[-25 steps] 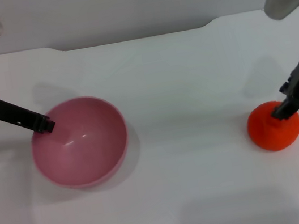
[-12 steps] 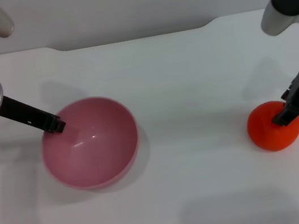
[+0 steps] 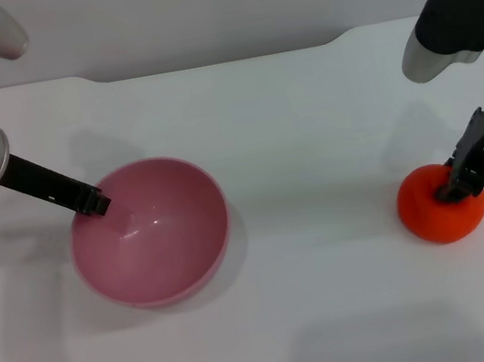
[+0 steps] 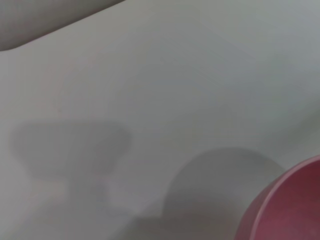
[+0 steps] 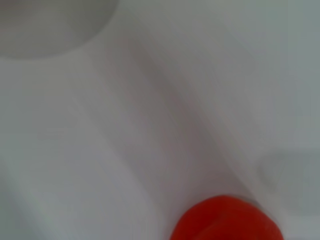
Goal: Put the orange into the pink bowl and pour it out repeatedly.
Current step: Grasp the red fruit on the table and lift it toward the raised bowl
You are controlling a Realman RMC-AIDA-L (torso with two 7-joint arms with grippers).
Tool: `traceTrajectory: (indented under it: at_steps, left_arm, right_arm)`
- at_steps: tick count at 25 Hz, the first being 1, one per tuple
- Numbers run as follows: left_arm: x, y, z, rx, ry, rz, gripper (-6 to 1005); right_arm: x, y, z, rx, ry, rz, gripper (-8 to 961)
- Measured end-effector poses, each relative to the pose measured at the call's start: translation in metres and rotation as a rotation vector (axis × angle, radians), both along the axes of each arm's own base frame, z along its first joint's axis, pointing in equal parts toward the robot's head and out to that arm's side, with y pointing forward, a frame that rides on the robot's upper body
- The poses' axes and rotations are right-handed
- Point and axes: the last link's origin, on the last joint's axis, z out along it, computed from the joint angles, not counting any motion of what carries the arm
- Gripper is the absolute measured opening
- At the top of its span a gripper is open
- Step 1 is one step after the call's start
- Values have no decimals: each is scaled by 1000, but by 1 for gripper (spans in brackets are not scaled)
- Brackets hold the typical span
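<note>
While the pink bowl (image 3: 150, 232) sat upright on the white table (image 3: 305, 115) at about nine o'clock in the head view, the left gripper (image 3: 94, 204) met its rim at the bowl's ten o'clock edge, one dark finger on the lip; whether its jaws were clamped there could not be told. Well apart, at about three o'clock, the orange (image 3: 442, 202) rested on the table outside the bowl. The right gripper (image 3: 461, 180) pressed down on its top at the fruit's one o'clock side, fingers part open on the orange. The right wrist view showed the orange (image 5: 227, 220) only in part, the left wrist view a slice of the bowl (image 4: 290, 205).
</note>
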Motion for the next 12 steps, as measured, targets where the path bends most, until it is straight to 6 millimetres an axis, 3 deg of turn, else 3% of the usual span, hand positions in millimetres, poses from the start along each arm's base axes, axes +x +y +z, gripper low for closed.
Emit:
traceTrajectory:
  at_steps: [5, 12]
  left_arm:
    - [0, 1, 1, 2, -1, -2, 41]
    - [0, 0, 1, -1, 1, -3, 41]
  right_arm:
    - [0, 0, 0, 0, -1, 1, 474]
    - [-9, 3, 7, 32, 12, 29, 207]
